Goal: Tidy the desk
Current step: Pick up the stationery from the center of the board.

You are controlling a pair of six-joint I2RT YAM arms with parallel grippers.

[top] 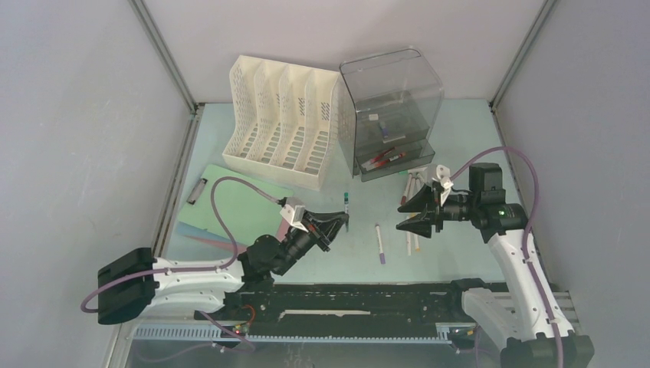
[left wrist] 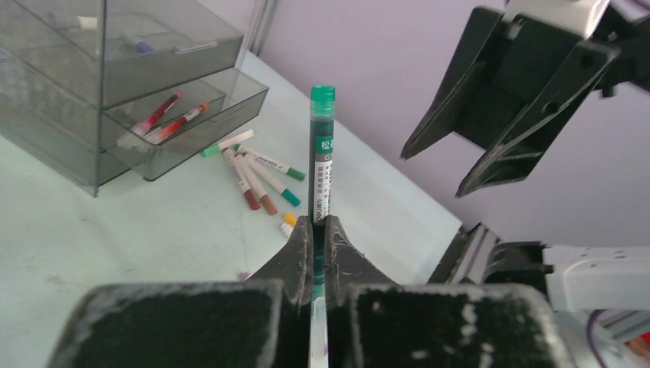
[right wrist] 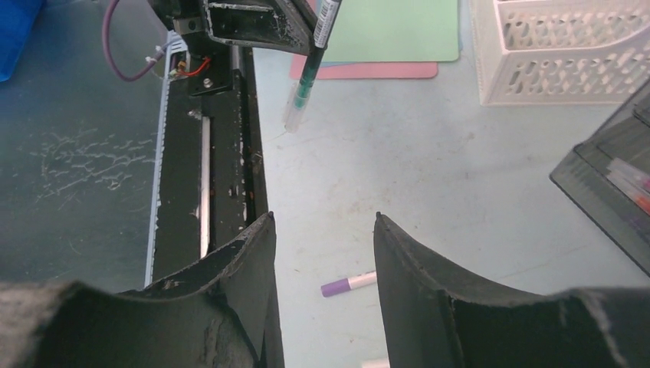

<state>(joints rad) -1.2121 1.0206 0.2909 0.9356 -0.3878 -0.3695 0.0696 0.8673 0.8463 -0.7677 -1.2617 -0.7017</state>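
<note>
Out in front of the smoked grey drawer unit, on its left-hand side, the left tool is clamped tight on a green marker. The marker's green cap end stands out past the fingertips, and its pale end sticks out on the other side of them. Facing it, straight in front of the drawer unit, the right tool hangs with its jaws apart and nothing between them.

Below that tool, farther from the drawer unit than either tool's fingertips, a purple-capped marker lies flat on the surface. A loose cluster of markers lies just beside the unit's front right corner. The unit's bottom drawer is pulled out, with red markers inside it.

Touching or nearly touching the drawer unit's left wall stands a white slotted file rack. Well to the unit's front left lies a green clipboard, with a pink folder showing under its near edge.

The pale mint-green surface spreads under the drawer unit and everything else, bounded by aluminium rails and grey walls.
</note>
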